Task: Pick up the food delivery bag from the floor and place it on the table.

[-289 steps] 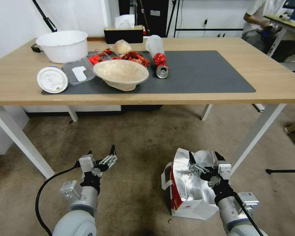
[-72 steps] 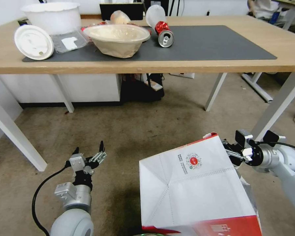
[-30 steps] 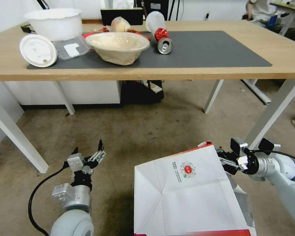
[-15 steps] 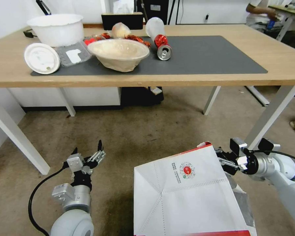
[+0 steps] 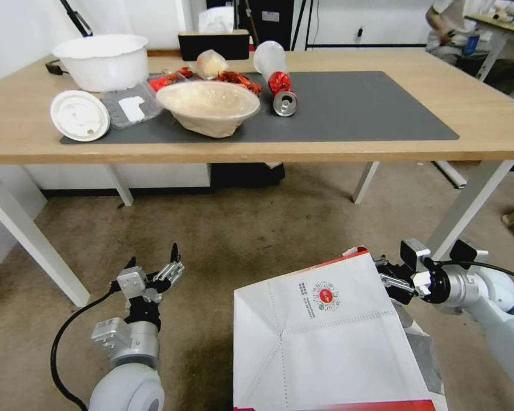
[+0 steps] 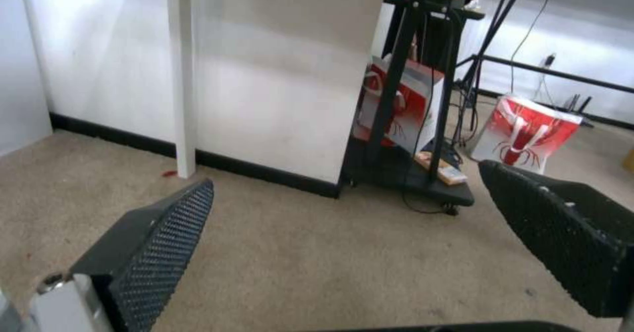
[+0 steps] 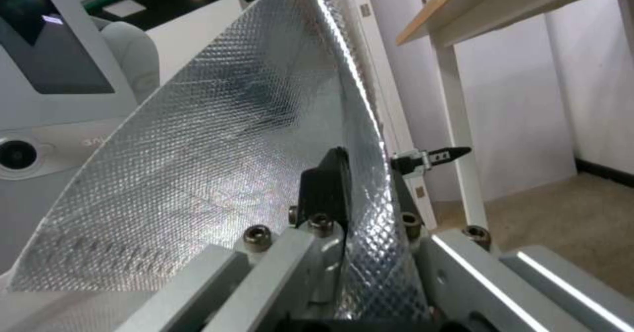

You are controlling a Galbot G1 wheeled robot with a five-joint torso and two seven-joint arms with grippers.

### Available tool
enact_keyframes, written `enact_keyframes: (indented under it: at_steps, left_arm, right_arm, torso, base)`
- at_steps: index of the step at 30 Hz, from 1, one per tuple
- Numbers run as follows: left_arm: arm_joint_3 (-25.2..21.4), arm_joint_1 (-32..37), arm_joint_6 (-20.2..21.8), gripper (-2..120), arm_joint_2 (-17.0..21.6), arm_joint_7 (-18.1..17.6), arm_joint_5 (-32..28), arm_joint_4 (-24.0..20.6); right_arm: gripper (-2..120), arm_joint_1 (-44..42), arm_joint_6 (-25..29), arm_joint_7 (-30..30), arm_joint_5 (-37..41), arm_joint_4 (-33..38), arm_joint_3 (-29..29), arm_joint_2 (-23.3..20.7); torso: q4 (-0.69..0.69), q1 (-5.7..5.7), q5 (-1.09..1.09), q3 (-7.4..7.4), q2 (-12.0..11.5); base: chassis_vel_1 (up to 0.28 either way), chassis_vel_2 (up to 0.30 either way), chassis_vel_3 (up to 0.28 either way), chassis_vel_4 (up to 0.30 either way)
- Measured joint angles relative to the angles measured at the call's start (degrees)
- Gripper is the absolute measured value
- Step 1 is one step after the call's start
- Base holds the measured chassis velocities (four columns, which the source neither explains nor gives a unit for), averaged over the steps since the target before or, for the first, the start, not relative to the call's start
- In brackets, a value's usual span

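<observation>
The food delivery bag [image 5: 325, 337], white with a red edge and a small round red logo, hangs tilted above the floor [image 5: 257, 234] at the lower right of the head view. My right gripper [image 5: 389, 281] is shut on the bag's upper edge; in the right wrist view its fingers [image 7: 327, 188] pinch the silver foil lining [image 7: 218, 163]. My left gripper [image 5: 153, 267] hovers open and empty over the carpet at the lower left, its pads [image 6: 165, 238] spread wide. The table [image 5: 468, 142] with its dark grey mat [image 5: 360, 108] stands ahead.
On the mat's left part sit a beige bowl [image 5: 208, 107], a white lid [image 5: 80, 116] and a clear tray [image 5: 132, 108]; a red can [image 5: 282, 98] lies near the mat's middle, and a white tub stands on the bare wood behind. White table legs [image 5: 468, 205] stand close by the bag. Two red bags [image 6: 525, 131] lie beyond a black stand.
The whole head view has shifted downward, so the tabletop shows more from above. My right gripper has closed on the bag and lifted it; the left arm has moved only a little.
</observation>
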Motion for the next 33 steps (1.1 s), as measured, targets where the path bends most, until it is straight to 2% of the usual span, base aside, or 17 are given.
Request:
enact_keyframes:
  at_steps: [33]
  left_arm:
    - [0.31,0.0,-0.07,100,-0.13,-0.15,0.75,-0.23]
  right_arm:
    - [0,-0.15,0.16,0.32,-0.37,-0.22,0.01,-0.3]
  torso:
    - [0.0,2.23,0.0,5.28,7.47]
  base:
    - [0.0,0.0,0.0,0.0]
